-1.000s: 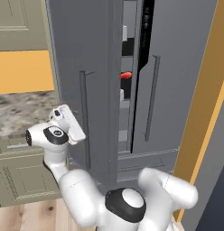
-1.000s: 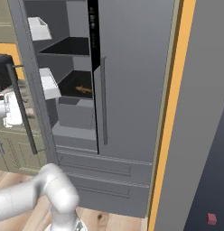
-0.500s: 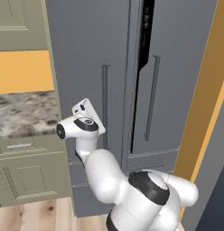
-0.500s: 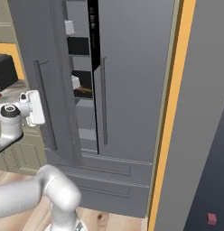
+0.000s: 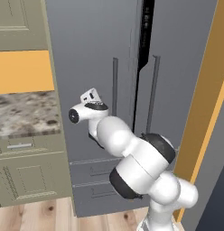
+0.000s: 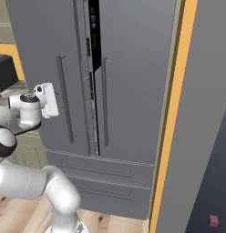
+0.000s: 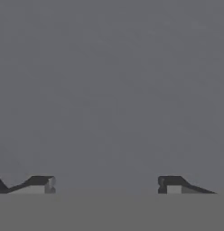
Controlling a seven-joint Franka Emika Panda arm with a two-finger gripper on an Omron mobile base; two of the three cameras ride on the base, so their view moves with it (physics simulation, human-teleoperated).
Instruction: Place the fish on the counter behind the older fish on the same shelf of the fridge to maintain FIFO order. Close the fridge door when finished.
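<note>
Hand view: the gripper (image 7: pixel 106 185) is spread wide, empty, facing the fridge (image 7: pixel 112 90) door (plain grey panel). A narrow gap lies right of it.

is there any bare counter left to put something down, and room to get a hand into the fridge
The counter left of the fridge looks partly bare where it shows. Between the fridge doors just a narrow dark slit remains, too tight for the open hand at the left door.

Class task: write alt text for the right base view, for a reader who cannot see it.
A white robot arm's hand presses against the left door of a dark grey fridge, which stands almost shut with a narrow dark gap between its doors.
</note>
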